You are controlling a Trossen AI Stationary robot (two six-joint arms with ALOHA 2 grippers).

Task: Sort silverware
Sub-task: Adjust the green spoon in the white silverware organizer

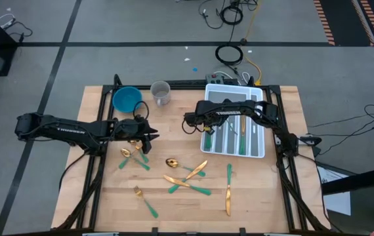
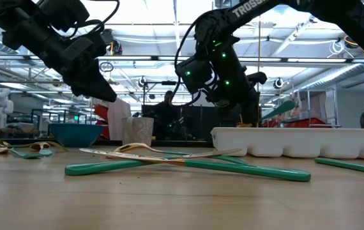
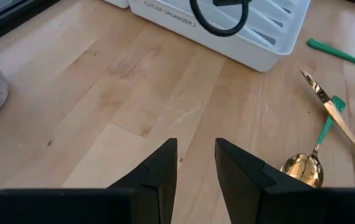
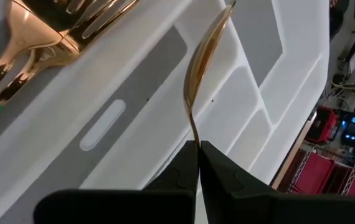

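Right gripper (image 4: 198, 148) over the white tray (image 1: 260, 145), at far right of the bench (image 1: 266, 190), fingers pinched on a gold spoon (image 4: 203, 62) pointing down into a compartment. Forks (image 4: 53, 28) lying in the next compartment. Left gripper (image 3: 196, 158) above bare wood at the left, fingers narrowly parted, holding nothing. More silverware (image 1: 187, 180) scattered on the middle of the bench.

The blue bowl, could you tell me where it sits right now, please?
In the high view the blue bowl sits at the table's far-left corner, beside the grey cup, just beyond the left tool.
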